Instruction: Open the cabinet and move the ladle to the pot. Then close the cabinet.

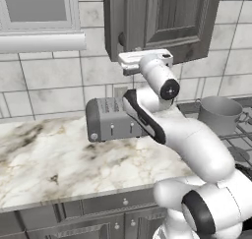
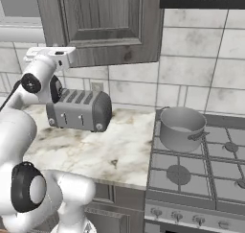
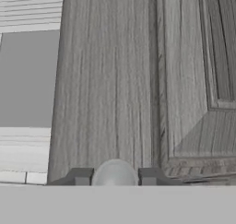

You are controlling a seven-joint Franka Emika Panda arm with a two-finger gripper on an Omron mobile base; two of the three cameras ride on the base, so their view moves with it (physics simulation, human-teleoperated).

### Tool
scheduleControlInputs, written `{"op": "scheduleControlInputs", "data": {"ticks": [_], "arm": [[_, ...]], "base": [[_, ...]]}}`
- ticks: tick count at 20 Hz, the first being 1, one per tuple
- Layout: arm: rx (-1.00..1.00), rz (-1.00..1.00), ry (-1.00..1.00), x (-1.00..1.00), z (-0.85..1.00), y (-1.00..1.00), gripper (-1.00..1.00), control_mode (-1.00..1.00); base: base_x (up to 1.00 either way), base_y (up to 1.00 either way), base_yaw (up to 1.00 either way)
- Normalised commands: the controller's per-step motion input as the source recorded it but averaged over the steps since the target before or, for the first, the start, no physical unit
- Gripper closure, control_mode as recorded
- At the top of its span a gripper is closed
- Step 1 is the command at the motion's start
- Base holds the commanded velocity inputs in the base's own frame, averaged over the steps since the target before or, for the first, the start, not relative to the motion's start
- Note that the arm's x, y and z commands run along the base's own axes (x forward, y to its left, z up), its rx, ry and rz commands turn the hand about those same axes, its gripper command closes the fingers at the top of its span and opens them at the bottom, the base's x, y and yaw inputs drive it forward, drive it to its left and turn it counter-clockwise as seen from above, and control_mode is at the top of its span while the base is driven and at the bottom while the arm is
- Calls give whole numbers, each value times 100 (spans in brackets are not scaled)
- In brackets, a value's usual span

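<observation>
the cabinet (image 2: pixel 103 23) is a dark grey wood-grain wall unit with one raised-panel door, hung on the tiled wall, and the door looks shut. its small round dark knob (image 3: pixel 115 172) sits near the door's lower corner. the pot (image 2: pixel 182 128), round, matte grey and straight-sided with small side handles, stands upright on the stove's rear left burner.

The white arm (image 1: pixel 197 149) reaches up to the closed cabinet (image 1: pixel 162 21), above the toaster (image 1: pixel 115 119).

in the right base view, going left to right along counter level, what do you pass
robot arm → toaster → bare marble counter → pot on the stove
</observation>
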Motion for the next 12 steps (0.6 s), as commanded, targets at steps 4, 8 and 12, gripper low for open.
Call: {"op": "scheduleControlInputs", "data": {"ticks": [4,8,12], "arm": [[7,12,5,-76,6,-70,100,-100],[5,10,6,-86,20,-61,100,-100],[3,8,6,-83,28,-47,-100,-100]], "base": [[0,0,0],[0,0,0],[0,0,0]]}}
